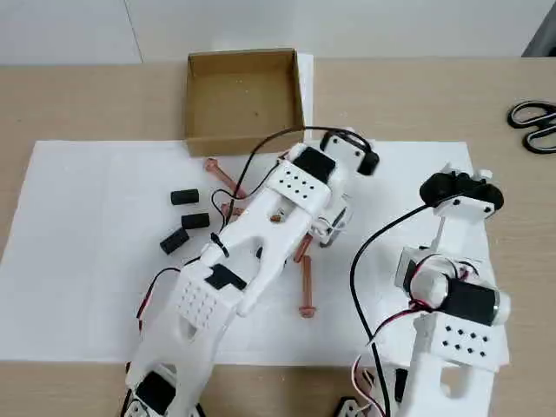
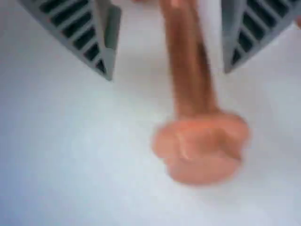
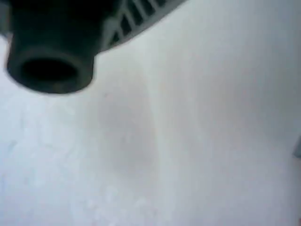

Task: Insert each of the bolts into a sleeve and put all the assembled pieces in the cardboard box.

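Observation:
An orange-brown bolt (image 2: 193, 94) lies on the white paper, its head (image 2: 200, 148) nearest the camera. My left gripper (image 2: 167, 73) is open, low over the paper, with one grey ribbed finger on each side of the bolt's shaft. In the high view this gripper (image 1: 334, 224) is at the middle of the paper. My right gripper (image 3: 80, 33) is shut on a black sleeve (image 3: 49, 59), held above the paper with its open bore showing. Three more black sleeves (image 1: 184, 197) lie at the left. The cardboard box (image 1: 245, 57) stands at the back.
Loose bolts lie on the paper (image 1: 87, 261): one near the box (image 1: 224, 176), two beside the left arm (image 1: 306, 287). Scissors (image 1: 534, 122) rest at the table's far right. The right arm (image 1: 456, 295) stands folded over the paper's right edge.

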